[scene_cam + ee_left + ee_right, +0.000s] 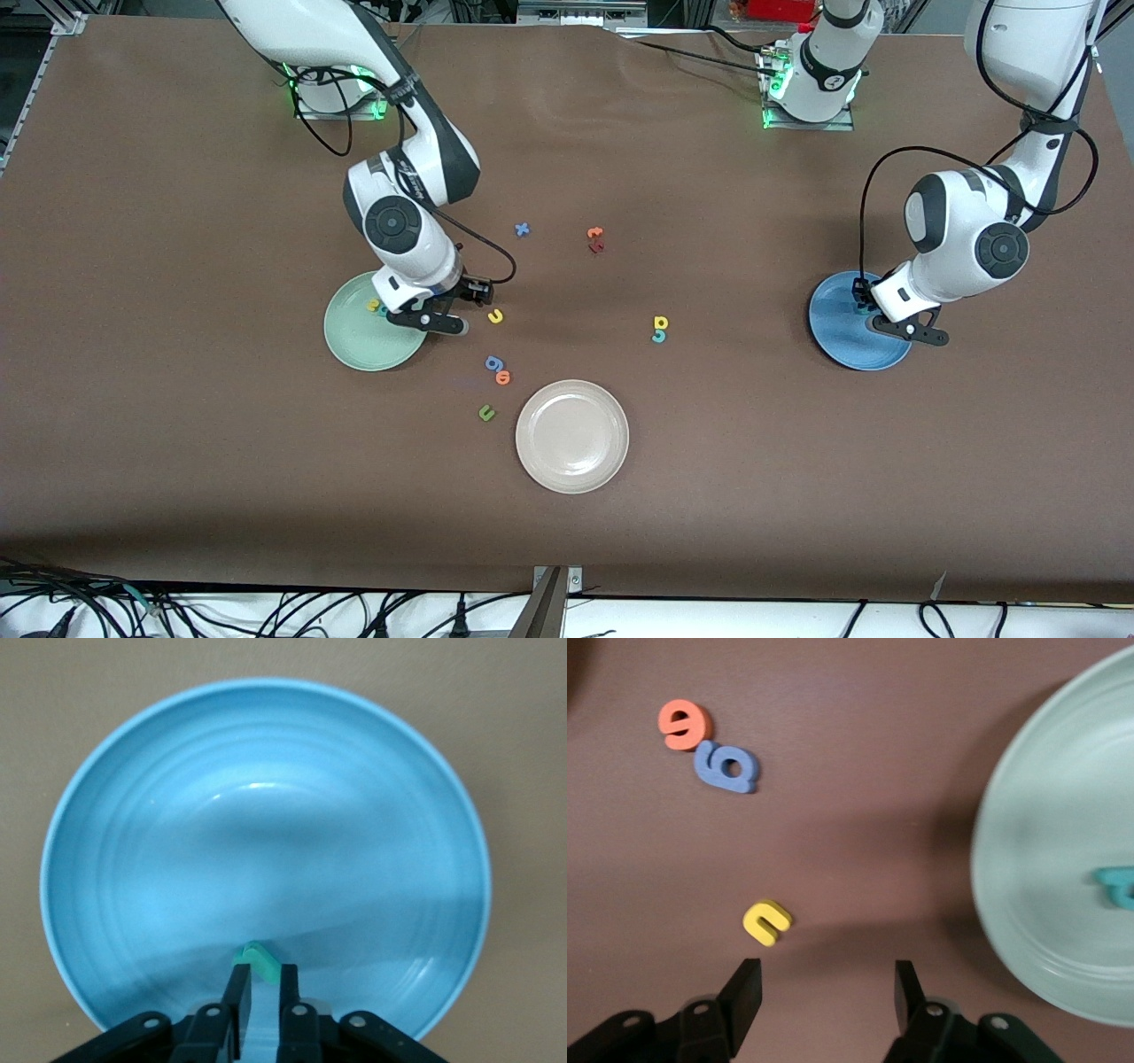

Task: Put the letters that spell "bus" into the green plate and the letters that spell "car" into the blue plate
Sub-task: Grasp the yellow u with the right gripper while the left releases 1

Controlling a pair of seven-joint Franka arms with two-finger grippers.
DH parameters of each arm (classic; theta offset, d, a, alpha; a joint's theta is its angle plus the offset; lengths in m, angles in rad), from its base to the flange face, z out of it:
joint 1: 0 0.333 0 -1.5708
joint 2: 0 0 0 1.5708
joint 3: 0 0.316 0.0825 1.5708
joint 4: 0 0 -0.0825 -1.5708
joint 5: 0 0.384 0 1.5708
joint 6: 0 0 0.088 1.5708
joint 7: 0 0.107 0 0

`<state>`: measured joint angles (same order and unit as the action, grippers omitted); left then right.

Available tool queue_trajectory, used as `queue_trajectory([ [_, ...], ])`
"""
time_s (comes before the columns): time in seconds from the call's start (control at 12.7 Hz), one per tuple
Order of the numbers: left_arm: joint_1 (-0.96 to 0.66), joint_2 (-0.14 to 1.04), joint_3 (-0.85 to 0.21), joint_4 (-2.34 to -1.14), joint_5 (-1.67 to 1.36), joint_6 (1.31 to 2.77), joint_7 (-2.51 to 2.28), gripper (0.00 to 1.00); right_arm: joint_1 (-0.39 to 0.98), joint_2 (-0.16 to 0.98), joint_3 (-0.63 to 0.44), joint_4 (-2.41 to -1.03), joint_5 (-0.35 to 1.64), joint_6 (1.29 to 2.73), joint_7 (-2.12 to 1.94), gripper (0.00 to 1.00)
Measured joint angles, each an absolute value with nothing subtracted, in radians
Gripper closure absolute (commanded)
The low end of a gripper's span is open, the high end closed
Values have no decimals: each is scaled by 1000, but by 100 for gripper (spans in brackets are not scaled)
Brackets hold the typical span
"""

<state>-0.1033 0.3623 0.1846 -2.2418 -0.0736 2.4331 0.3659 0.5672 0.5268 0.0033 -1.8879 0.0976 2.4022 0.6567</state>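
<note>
The foam letters are judged very light, soft and slightly compressible, with thin flat bodies lying flush on the table [177, 443]. A pinch across a straight stroke or across the outer edges is advised; too firm a squeeze could deform a letter or flick it away.

Right gripper [828, 988]: fingers spread apart, nothing between them, low over the table just beside the green plate [354, 350]. The yellow u [767, 921] lies on the table just ahead of the fingertips, near the plate but outside it.

Left gripper [264, 979]: over the blue plate [266, 815], near its rim. Its fingers stand narrowly apart with a small teal letter [260, 958] between the tips; which letter it is cannot be told, nor whether it is gripped or already let go.

Containers:
- Green plate: holds a teal letter [1118, 886] and a yellow letter [372, 306], partly hidden under the right arm.
- Blue plate: otherwise bare in the left wrist view.
- Beige plate [571, 474]: nothing in it.

On the table between the plates, a yellow a [660, 322] touches a teal c [658, 337]. A blue g [726, 766] and an orange letter [684, 724] lie together, not wanted
</note>
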Motion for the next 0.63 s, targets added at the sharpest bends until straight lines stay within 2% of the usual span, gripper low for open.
queue_trajectory([
  [0.24,-97,367,185,-2239,-74,2435,359,64,599,581,3,-1887,98,2506,666,32],
  [0.63,-124,329,133,-2211,-74,2407,141,61,613,603,3,-1885,85,2583,664,38],
])
